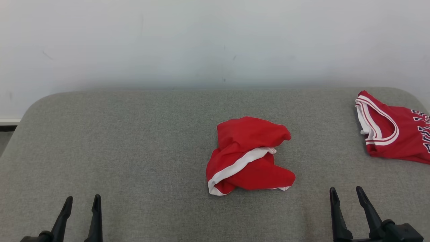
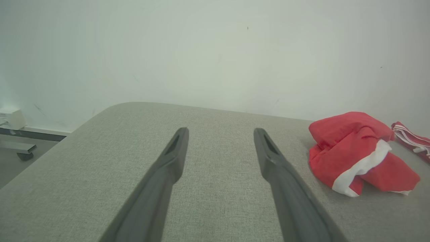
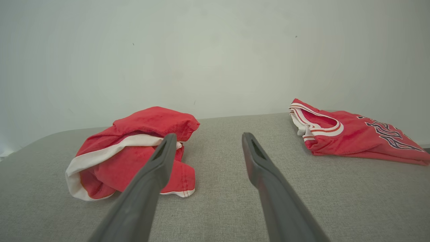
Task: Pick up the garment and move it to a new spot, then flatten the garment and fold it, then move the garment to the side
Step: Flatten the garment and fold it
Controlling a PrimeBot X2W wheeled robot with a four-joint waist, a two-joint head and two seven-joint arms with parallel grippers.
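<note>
A crumpled red garment [image 1: 250, 156] with a white band lies bunched near the middle of the grey padded table [image 1: 134, 144]; the left wrist view has the garment [image 2: 356, 153] at its right, and the right wrist view has the garment [image 3: 134, 154] at its left. My left gripper [image 1: 82, 201] rests open at the table's front left, well apart from it, fingers spread over bare fabric [image 2: 220, 132]. My right gripper [image 1: 346, 191] stands open at the front right, nothing between its fingers [image 3: 206, 136], a little to the garment's right.
A folded red jersey [image 1: 393, 129] with white trim and dark lettering lies at the table's far right edge [image 3: 352, 137]. A pale wall rises behind the table. Beyond the table's left end, a white stand on a wheel [image 2: 16, 141] sits on the floor.
</note>
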